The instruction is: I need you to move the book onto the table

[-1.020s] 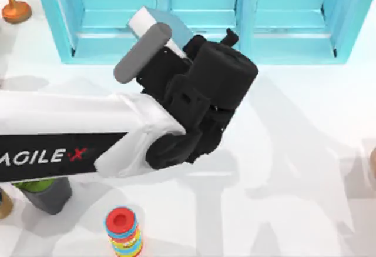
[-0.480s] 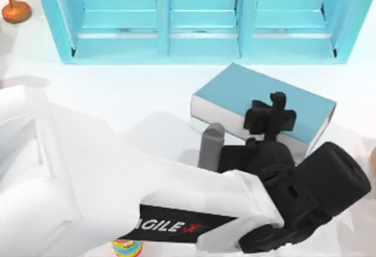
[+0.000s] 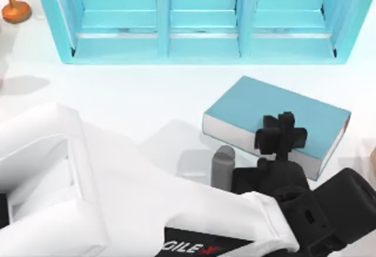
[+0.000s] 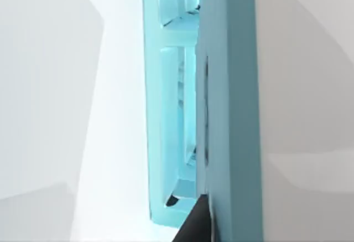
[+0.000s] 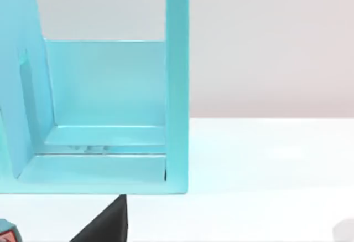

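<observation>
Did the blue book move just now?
Yes. The book, held by the left pincer, went farther from the shelf, toward the table's right.

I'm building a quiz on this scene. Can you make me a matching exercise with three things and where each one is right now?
Things:
1. thick teal-blue hardcover book
2. light-blue compartmented shelf unit
3. small orange stand-shaped ornament

Places:
A. at the far left corner of the white table
B. along the table's far edge, compartments empty
C. held above the table's right, in the left hand

Pairs: 1-C, 2-B, 3-A
</observation>
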